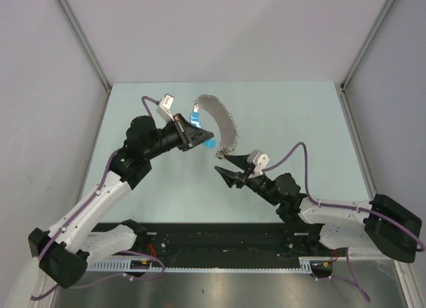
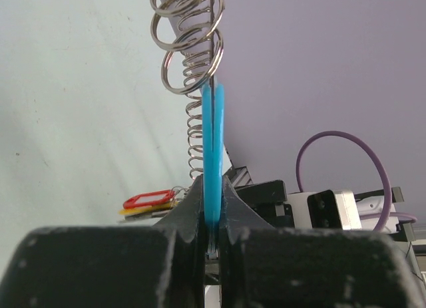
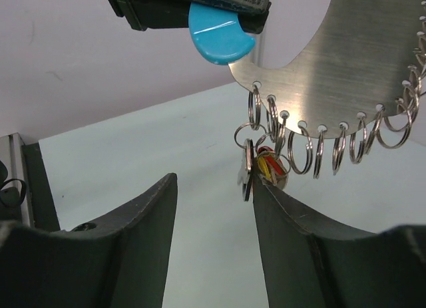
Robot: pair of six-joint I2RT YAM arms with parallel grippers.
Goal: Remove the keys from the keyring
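Strap: strap point(image 2: 213, 142) between the left gripper point(image 2: 212, 188) jaws, left of the plate point(image 1: 223, 116).
Keys: keys point(image 3: 247, 171) hang on the keyring point(image 3: 241, 134) at the plate's near end, above the surface point(image 1: 299, 122).
Right gripper: right gripper point(image 3: 214, 195) just before the keys, jaws parted, probably not touching.

Left gripper point(image 1: 202, 136) clamped on blue strap point(image 1: 210, 144). Curved metal plate point(image 1: 223, 118) arcs right of it; keys point(image 1: 225, 150) at lower end. Right gripper point(image 1: 223, 163) spread, just below keys.
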